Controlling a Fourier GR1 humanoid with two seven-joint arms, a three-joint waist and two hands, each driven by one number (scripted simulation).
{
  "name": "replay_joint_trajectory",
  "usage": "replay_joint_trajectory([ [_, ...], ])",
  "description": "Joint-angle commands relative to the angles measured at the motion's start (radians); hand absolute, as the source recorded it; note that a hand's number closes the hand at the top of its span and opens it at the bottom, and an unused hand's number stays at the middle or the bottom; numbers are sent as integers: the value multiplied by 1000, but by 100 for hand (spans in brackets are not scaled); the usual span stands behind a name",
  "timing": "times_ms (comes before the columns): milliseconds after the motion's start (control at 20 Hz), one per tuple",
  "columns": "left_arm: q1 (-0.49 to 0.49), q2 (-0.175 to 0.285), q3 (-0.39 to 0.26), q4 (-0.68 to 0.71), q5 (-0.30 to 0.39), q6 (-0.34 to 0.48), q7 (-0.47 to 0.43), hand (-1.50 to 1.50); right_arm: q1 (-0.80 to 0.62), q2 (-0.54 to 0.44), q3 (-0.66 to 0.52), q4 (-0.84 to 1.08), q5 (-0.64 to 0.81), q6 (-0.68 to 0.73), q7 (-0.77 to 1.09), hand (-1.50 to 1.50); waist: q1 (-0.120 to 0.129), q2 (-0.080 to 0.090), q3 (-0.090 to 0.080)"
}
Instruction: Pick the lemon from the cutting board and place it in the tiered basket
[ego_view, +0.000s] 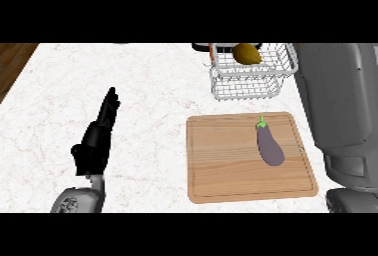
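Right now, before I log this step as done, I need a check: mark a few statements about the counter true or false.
1. The lemon lies in the tiered basket. True.
2. An eggplant lies on the cutting board. True.
3. The left hand holds the lemon. False: it is open and holds nothing, left of the board.
4. The cutting board lies beyond the basket. False: the board is nearer the robot.

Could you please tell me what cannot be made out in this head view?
Right hand: head view, beyond the top edge where the grey right forearm ends.
White wire tiered basket, lower tier: head view, screened by the upper tier holding the yellow lemon.
Dark shape by its rim: cut off at top.
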Motion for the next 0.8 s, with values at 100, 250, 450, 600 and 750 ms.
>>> replay_joint_trajectory([
  [100, -35, 10, 30, 5, 3, 12, 42, 0, 131, -65, -90, -230, -62, 6, 85, -150, -35, -8, 0],
  [250, 3, 23, 40, 4, 17, -1, -14, 0, 255, -69, -152, -393, -143, 41, 101, -150, -43, -11, 0],
  [450, 27, 17, 22, -23, 2, 5, 24, 0, 436, -140, -278, -576, -319, 134, 9, -150, -51, -11, 1],
  [600, 72, 5, 7, -68, 11, 2, 28, 0, 614, -113, -323, -775, -408, 205, -6, -150, -52, -15, 1],
  [750, 83, 12, 11, -61, -4, 12, 9, 0, 737, -156, -459, -863, -597, 325, -52, -150, -62, -15, 2],
])
